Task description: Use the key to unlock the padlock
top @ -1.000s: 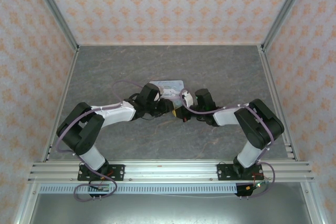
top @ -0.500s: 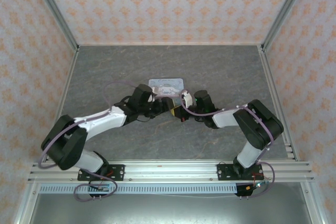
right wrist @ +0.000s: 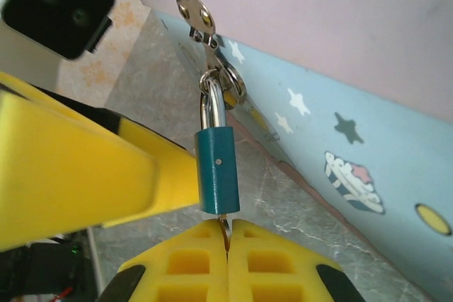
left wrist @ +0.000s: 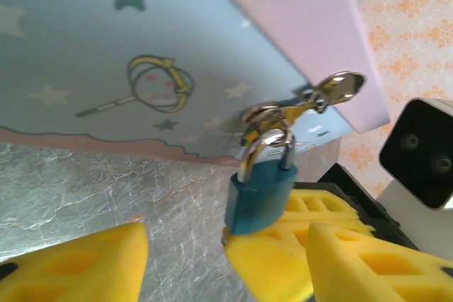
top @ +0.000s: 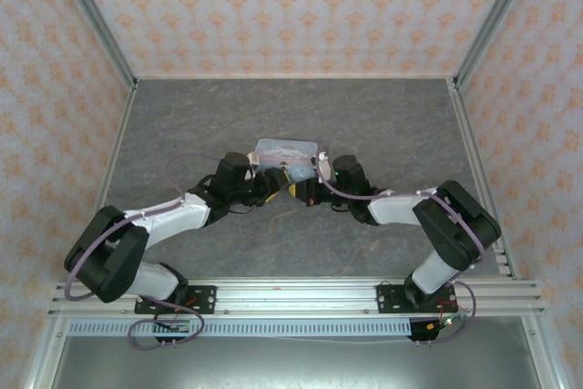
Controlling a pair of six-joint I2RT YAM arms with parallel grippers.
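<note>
The padlock (right wrist: pixel 217 171) hangs by its shackle from the metal hasp (right wrist: pixel 195 12) on the front of the pastel tin (top: pixel 287 150), which stands on the grey bench (top: pixel 364 116) between the two arms; in the left wrist view both legs of the shackle sit in the teal body, so the lock looks shut. The right fingers (right wrist: pixel 255 259) are pressed together right under the padlock, pinching the key (right wrist: pixel 225 230); only a thin brownish sliver of it shows, running up to the lock's underside. The left fingers (left wrist: pixel 85 259) stand well apart and clamp nothing; the padlock hangs between them. From the right wrist view one left finger reaches the padlock's side; whether it touches or lies just beside it cannot be told.
</note>
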